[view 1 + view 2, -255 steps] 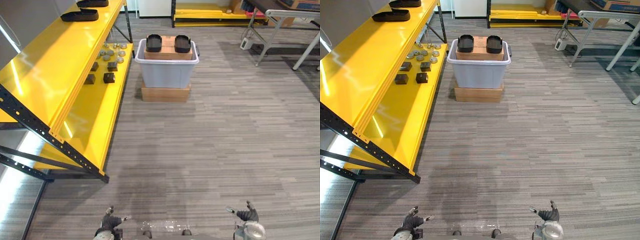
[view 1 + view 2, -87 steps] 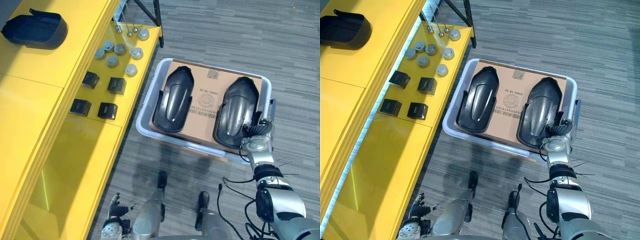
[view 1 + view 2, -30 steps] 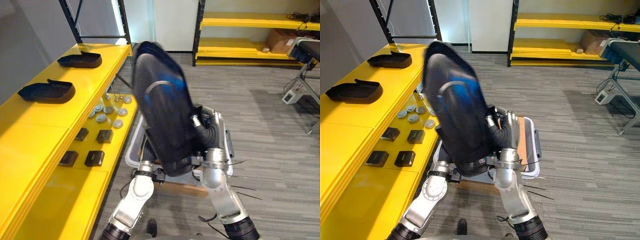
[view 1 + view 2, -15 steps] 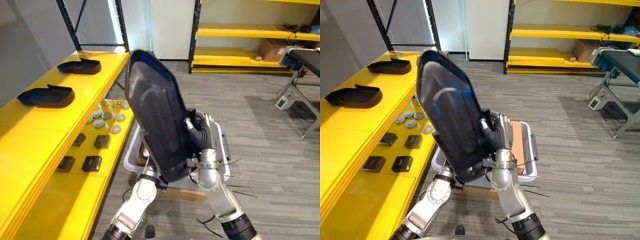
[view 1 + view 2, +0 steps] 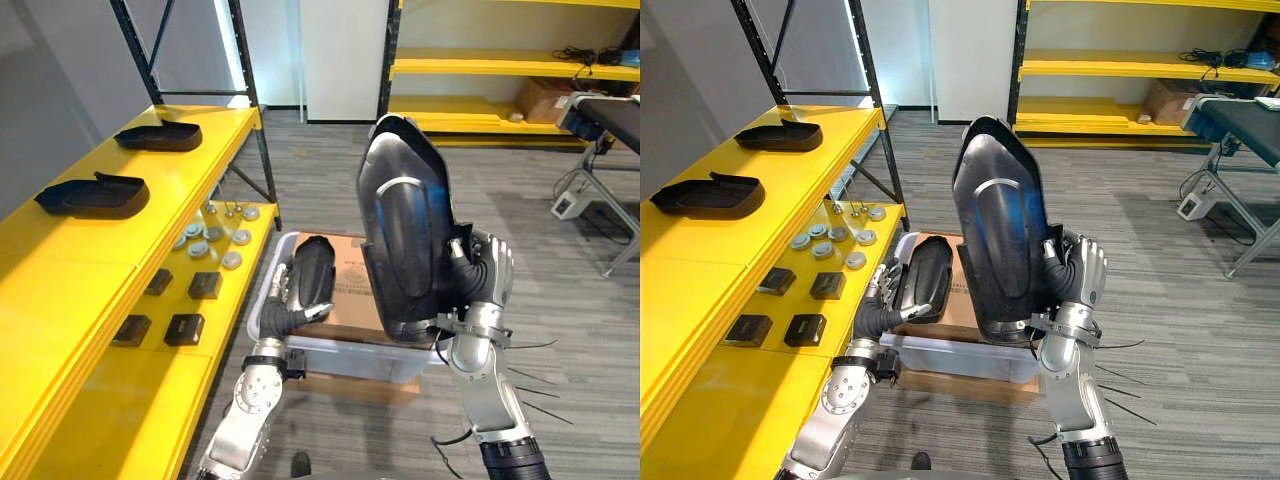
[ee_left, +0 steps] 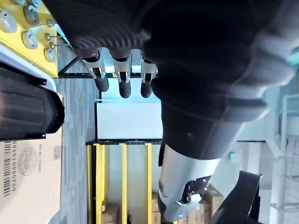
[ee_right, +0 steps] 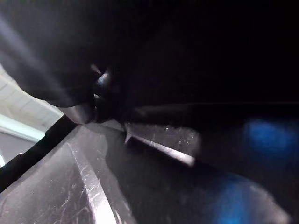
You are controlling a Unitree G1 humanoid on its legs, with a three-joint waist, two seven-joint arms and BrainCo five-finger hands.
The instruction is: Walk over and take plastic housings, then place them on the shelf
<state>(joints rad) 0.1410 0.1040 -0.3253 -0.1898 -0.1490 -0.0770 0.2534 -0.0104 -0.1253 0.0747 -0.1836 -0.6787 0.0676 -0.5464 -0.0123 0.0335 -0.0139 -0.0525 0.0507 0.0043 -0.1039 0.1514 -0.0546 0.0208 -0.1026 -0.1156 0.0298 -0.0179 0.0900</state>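
Black plastic housing (image 5: 405,230) held upright above the bin (image 5: 335,352), glossy inner face toward the camera. Gripped near its lower right edge by right hand (image 5: 483,283), fingers curled round behind the shell. Second housing (image 5: 310,278) lying open side up on brown card (image 5: 352,285) inside the bin, left of and below the raised one. Left hand (image 5: 284,302) just beside that second housing's left edge, fingers (image 6: 124,79) straight and relaxed, holding nothing; contact with the shell not clear. Bin grey, standing on a cardboard box (image 5: 350,385) on the floor, close beside the yellow shelf (image 5: 80,270). Two further housings (image 5: 92,194) on the shelf's upper level, well apart from each other. Grey discs (image 5: 215,240) and small black blocks (image 5: 185,328) on the lower level, nearest the bin.
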